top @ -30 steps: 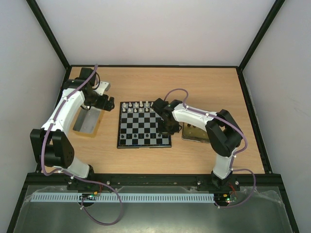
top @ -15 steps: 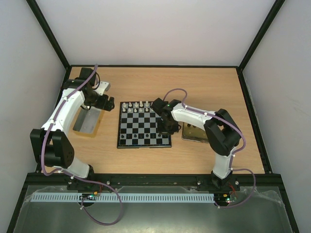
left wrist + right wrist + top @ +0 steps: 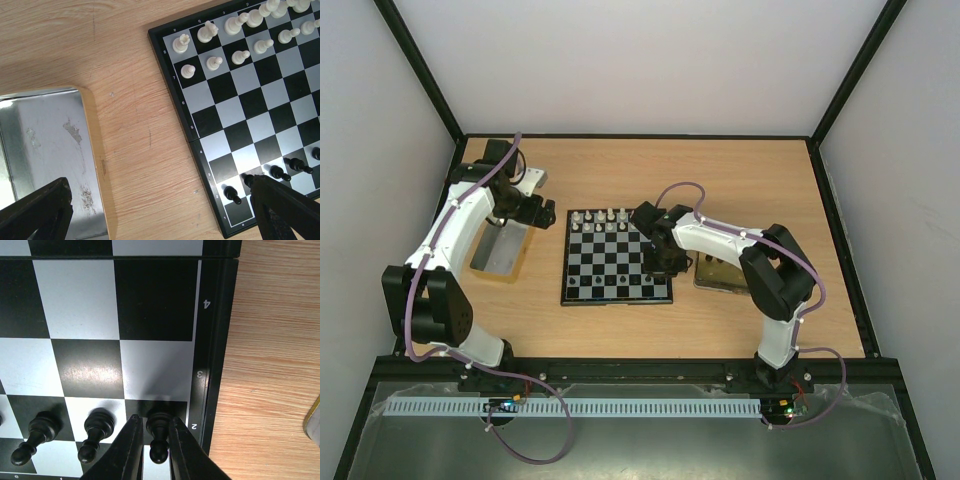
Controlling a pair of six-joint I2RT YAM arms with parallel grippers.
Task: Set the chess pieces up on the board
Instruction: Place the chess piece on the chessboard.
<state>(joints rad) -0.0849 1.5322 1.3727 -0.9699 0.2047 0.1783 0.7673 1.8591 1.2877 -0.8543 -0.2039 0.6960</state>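
On the wooden table [image 3: 720, 170], low over the near right edge of the board [image 3: 605, 270] with the right gripper [image 3: 153, 427], narrowed about an upright black pawn [image 3: 158, 432]; can't tell whether pinching. Hovering by the silver tray [image 3: 45, 135] with the left gripper [image 3: 159, 187], spread wide.

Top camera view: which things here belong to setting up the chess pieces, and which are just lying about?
Part of the job: the board; the white pieces on its far rows; the black pieces on its near rows; the black pawn standing between the fingers of the right gripper.
Lying about: the silver tray on the left; the gold tray on the right.
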